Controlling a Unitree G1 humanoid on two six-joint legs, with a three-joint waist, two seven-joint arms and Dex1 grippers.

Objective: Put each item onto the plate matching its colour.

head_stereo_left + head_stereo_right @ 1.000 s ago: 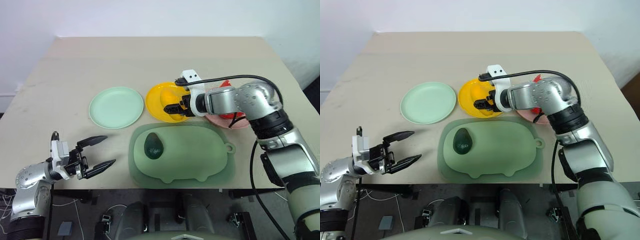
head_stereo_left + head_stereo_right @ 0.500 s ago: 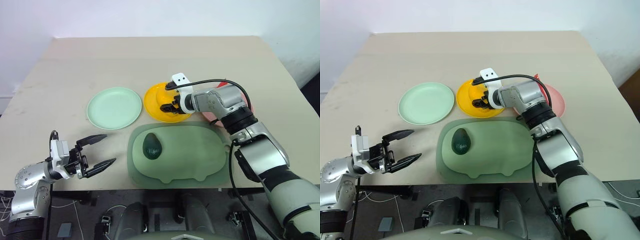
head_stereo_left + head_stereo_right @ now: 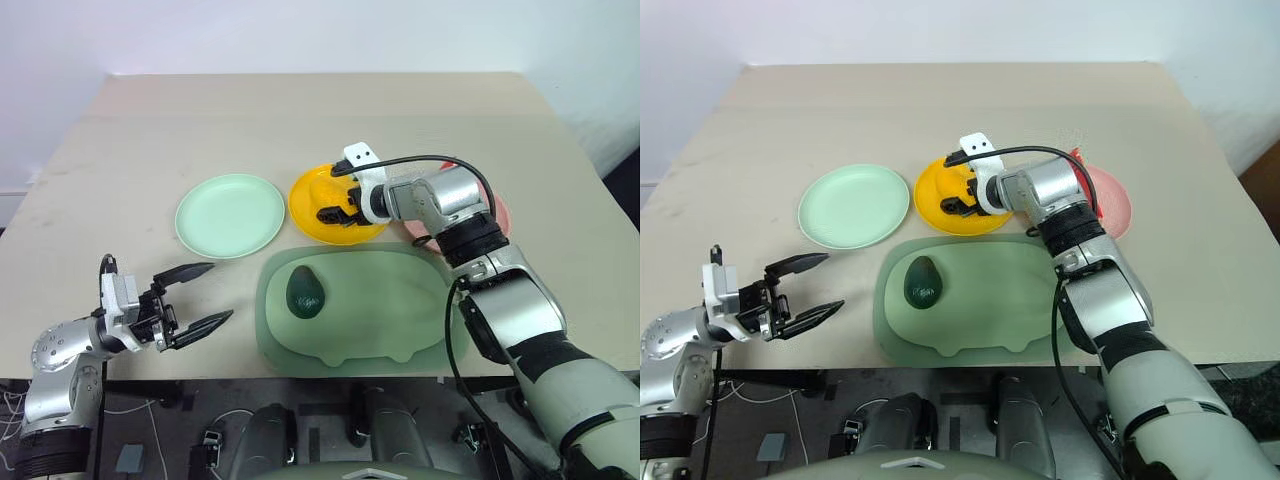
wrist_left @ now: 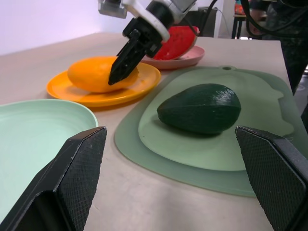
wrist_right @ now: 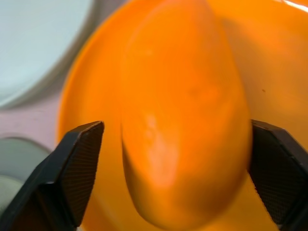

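Note:
A yellow oval mango [image 4: 94, 74] lies on the yellow plate [image 3: 312, 195]. My right gripper [image 3: 330, 213] is over it, open, with one finger on each side of the mango [image 5: 183, 120]. The dark green avocado [image 3: 305, 292] rests on its side on a dull green mat [image 3: 390, 300]. A red watermelon wedge [image 4: 179, 41] sits on the pink plate [image 3: 1112, 205], which my right arm partly hides. The mint green plate [image 3: 230, 214] has nothing on it. My left gripper [image 3: 220, 292] hovers open at the table's front left corner, holding nothing.
The mat lies near the table's front edge, just in front of the yellow and pink plates. A black cable [image 3: 440, 160] loops over my right forearm above the pink plate. Bare tabletop [image 3: 300, 120] stretches behind the plates.
My right gripper has come down onto the yellow plate with the mango and has opened its fingers. The left gripper has stayed where it was.

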